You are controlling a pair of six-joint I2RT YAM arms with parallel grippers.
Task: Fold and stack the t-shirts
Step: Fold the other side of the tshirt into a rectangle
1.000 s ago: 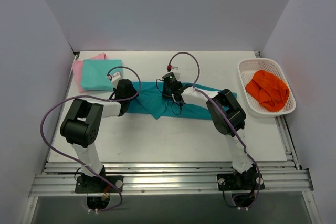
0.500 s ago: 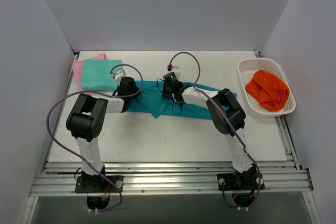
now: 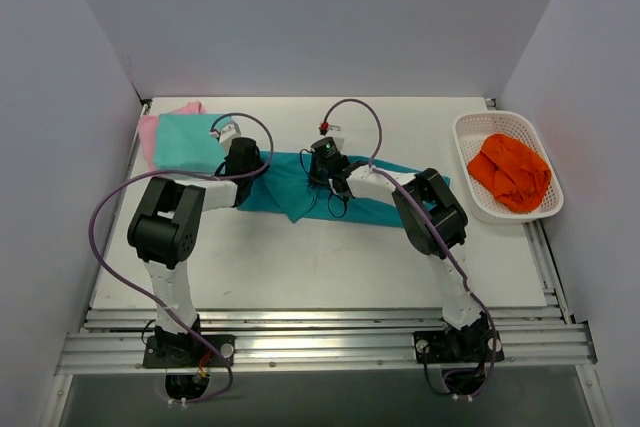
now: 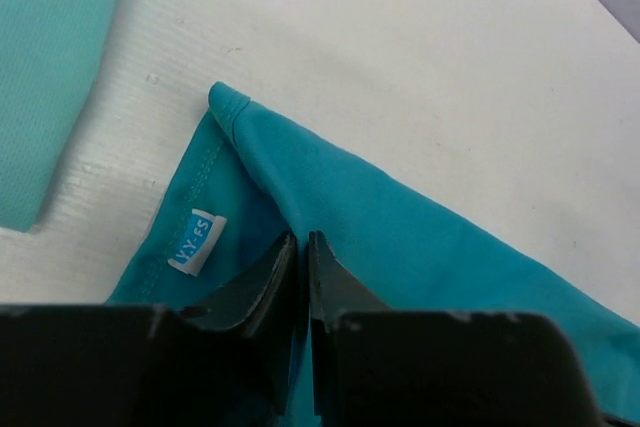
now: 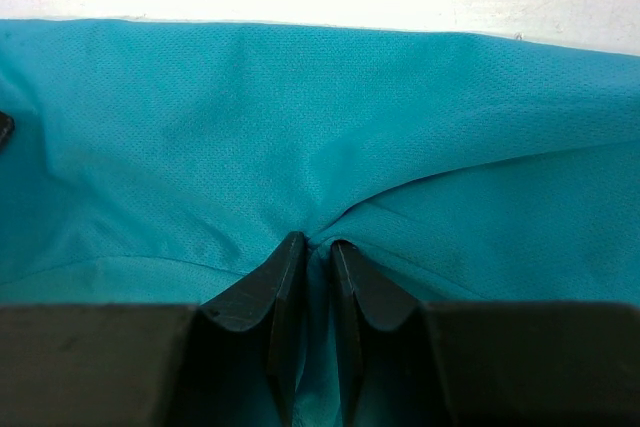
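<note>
A deep teal t-shirt (image 3: 395, 199) lies stretched across the middle of the table. My left gripper (image 3: 243, 159) is at its left end. In the left wrist view the left gripper (image 4: 302, 243) is shut on a raised fold of the teal t-shirt (image 4: 400, 237), beside a small white-and-blue label (image 4: 195, 240). My right gripper (image 3: 325, 159) is near the shirt's upper middle. In the right wrist view the right gripper (image 5: 315, 243) pinches a pucker of the teal t-shirt (image 5: 300, 107). A folded aqua-mint t-shirt (image 3: 190, 139) lies on a pink t-shirt (image 3: 148, 133) at the back left.
A white basket (image 3: 468, 130) at the right edge holds a crumpled orange cloth (image 3: 510, 172). Grey walls close in the table on three sides. The aqua-mint t-shirt (image 4: 50, 67) lies close to the left gripper's left side.
My left gripper has moved back and right onto the teal t-shirt's left end and closed on a fold of it. The right gripper has kept its grip in place.
</note>
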